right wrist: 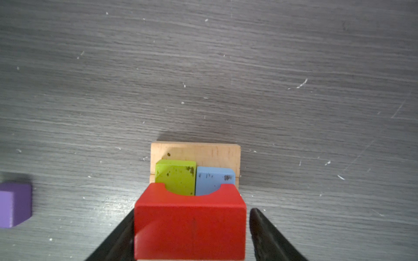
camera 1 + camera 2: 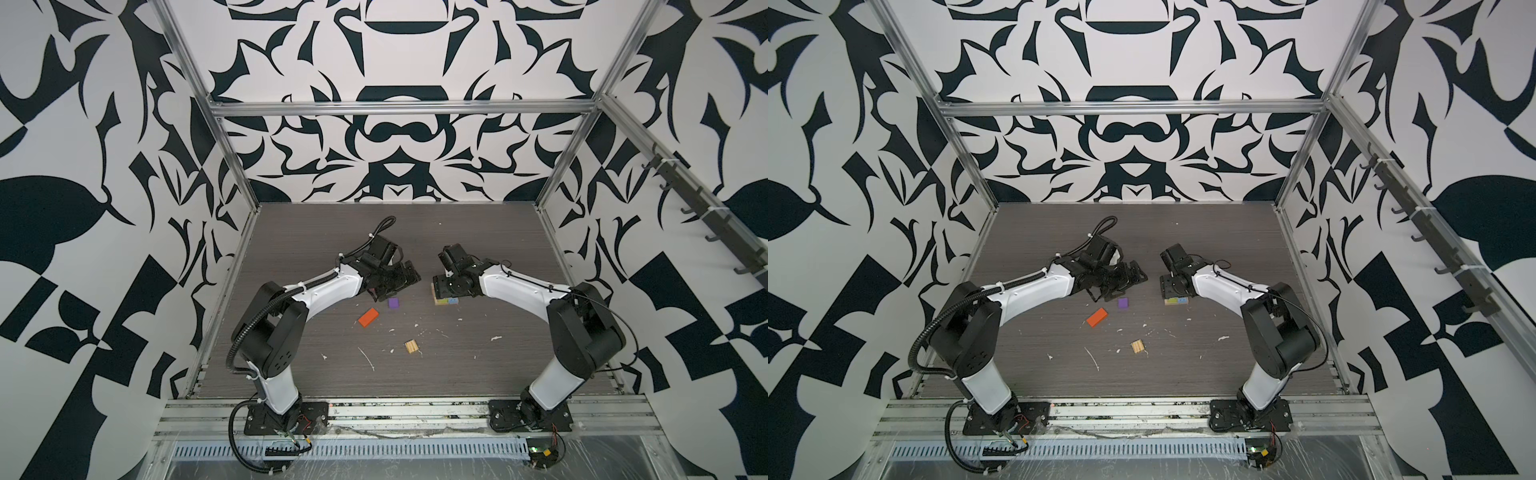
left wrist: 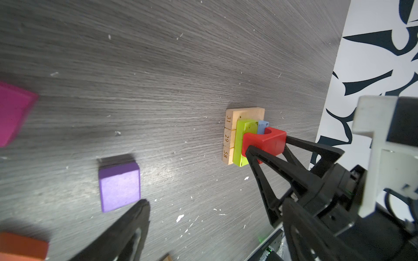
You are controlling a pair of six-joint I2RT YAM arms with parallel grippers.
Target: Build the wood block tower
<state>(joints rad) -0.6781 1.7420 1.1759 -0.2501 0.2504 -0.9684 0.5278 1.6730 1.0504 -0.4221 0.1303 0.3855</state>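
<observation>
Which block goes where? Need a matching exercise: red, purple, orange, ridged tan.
Column A
1 red block
2 purple cube
3 orange block
4 ridged tan square

Column B
a loose, farthest left in both top views
b on top of the green block and blue block
c loose, nearest the viewer in both top views
d cut off at the right wrist view's edge

Pairs: 1-b, 2-d, 3-a, 4-c

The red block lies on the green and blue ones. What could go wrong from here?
1. The right tool stands open around the red block, but one finger looks close against its side; pulling back could drag it off the green block and blue block.
2. The red block seems to sit across the middle of them, but it might still tip if bumped.
</observation>
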